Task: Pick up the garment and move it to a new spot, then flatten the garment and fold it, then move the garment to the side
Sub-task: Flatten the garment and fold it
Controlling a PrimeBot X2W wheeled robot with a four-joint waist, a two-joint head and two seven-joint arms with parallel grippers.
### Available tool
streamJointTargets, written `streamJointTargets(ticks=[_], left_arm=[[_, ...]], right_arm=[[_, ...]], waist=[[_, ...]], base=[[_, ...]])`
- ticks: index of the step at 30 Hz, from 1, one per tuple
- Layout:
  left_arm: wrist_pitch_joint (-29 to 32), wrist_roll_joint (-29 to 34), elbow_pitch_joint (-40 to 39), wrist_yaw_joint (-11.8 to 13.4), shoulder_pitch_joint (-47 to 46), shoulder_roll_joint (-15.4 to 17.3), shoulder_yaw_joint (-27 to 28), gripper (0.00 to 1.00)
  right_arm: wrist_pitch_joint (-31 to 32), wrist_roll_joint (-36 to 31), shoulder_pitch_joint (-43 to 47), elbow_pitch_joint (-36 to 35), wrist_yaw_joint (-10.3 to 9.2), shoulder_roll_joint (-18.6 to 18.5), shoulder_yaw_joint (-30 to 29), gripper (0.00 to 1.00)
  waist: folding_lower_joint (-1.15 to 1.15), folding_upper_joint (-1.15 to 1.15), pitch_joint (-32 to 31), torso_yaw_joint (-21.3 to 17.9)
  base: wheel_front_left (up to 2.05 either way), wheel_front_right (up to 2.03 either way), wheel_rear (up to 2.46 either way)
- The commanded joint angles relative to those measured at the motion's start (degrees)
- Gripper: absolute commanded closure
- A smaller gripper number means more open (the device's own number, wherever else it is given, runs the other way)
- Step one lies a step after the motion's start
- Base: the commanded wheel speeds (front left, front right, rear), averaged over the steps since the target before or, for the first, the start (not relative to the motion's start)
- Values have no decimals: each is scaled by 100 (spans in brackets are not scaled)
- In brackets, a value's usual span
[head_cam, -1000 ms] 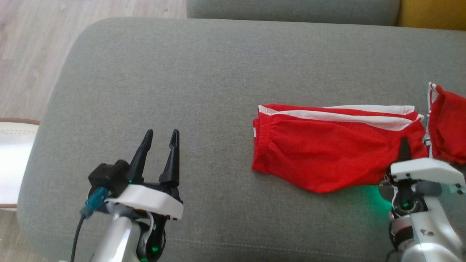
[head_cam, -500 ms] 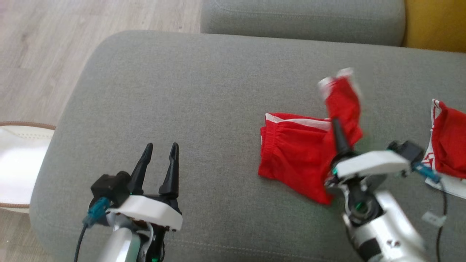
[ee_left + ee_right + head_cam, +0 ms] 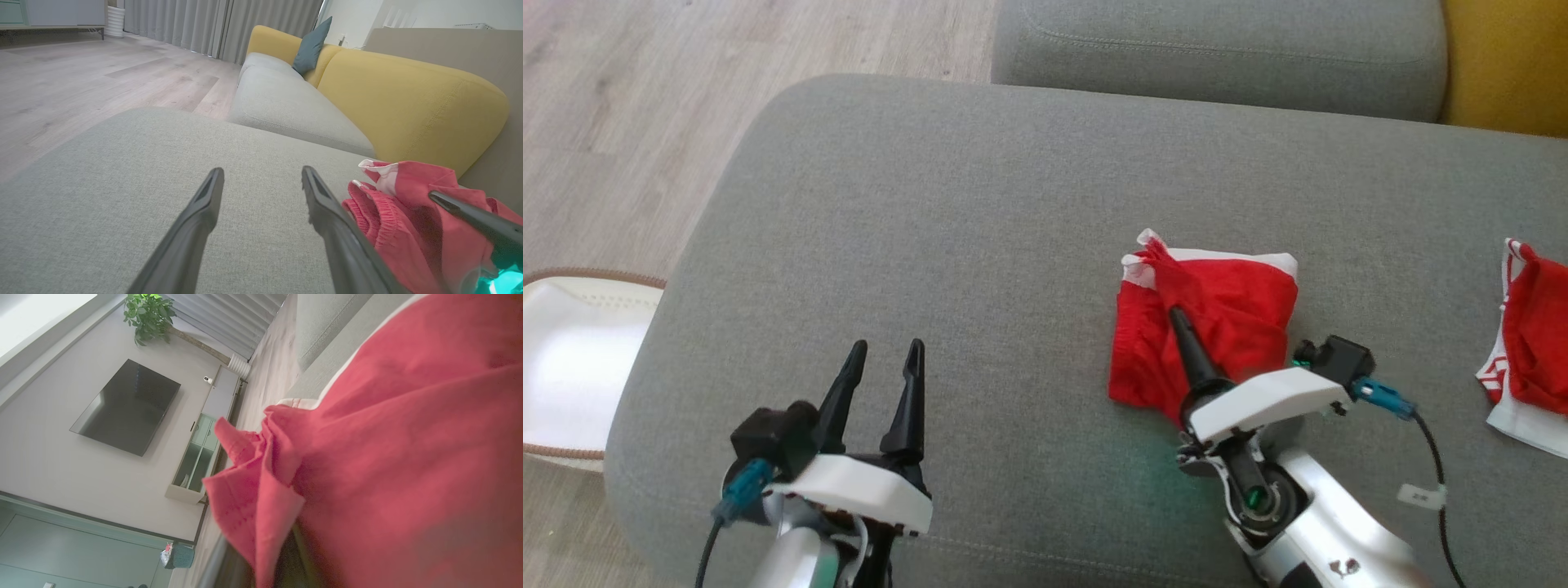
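So my right gripper (image 3: 1174,313) has its fingers pressed together on a bunch of the red shorts (image 3: 1233,310). They sit doubled over on the big grey cushion (image 3: 980,204), right of the middle, with a white stripe along the far edge and one of my fingers showing on top of the cloth. My left gripper (image 3: 887,348) is over bare cushion well off to the left, fingers spread wide with nothing between them. Another red and white piece of clothing (image 3: 1535,343) lies at the cushion's right edge, apart from the shorts, with a yellow sofa back (image 3: 408,94) behind.
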Motion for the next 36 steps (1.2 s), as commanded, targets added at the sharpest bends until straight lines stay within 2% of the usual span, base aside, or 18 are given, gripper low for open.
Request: streamJointTargets(ticks=[1, 5, 6, 7, 13, 19, 27, 32, 36], left_arm=[[-34, 24, -189, 2, -167, 30, 233, 0], [-34, 9, -208, 9, -153, 30, 246, 0], [-34, 6, -210, 13, -151, 30, 247, 0], [-34, 2, -210, 16, -150, 30, 247, 0], [-34, -35, -204, 32, -192, 30, 217, 0], [-34, -63, -195, 51, -213, 30, 180, 0], [-34, -94, -202, 78, -201, 30, 188, 0], [-34, -101, -215, 99, -180, 30, 240, 0], [-34, -108, -262, 111, -170, 30, 296, 0]], right_arm=[[-107, 87, -299, -138, 39, 46, 201, 100], [-103, 246, -401, -24, 39, 46, 609, 100], [-117, 228, -441, 25, 39, 46, 716, 6], [-135, 237, -475, 58, 39, 46, 811, 0], [-205, 56, -737, 339, 39, 46, 1580, 0], [42, -6, -900, 836, 39, 46, 2166, 0], [152, 153, -1056, 1194, 39, 46, 2500, 0], [-164, 94, -1265, 1201, 39, 46, 2571, 0], [-433, -241, -1495, 1334, 39, 46, 2527, 0]], waist=[[0, 0, 11, 3], [0, 0, 30, 2], [0, 0, 37, -2], [0, 0, 42, -3], [0, 0, 74, 11], [0, 0, 92, 52], [0, 0, 86, 41], [0, 0, 33, -75], [0, 0, -29, -227]], base=[[0, 0, 0], [0, 0, 0], [0, 0, 0], [0, 0, 0], [0, 0, 0], [0, 0, 0], [0, 0, 0], [0, 0, 0], [0, 0, 0]])
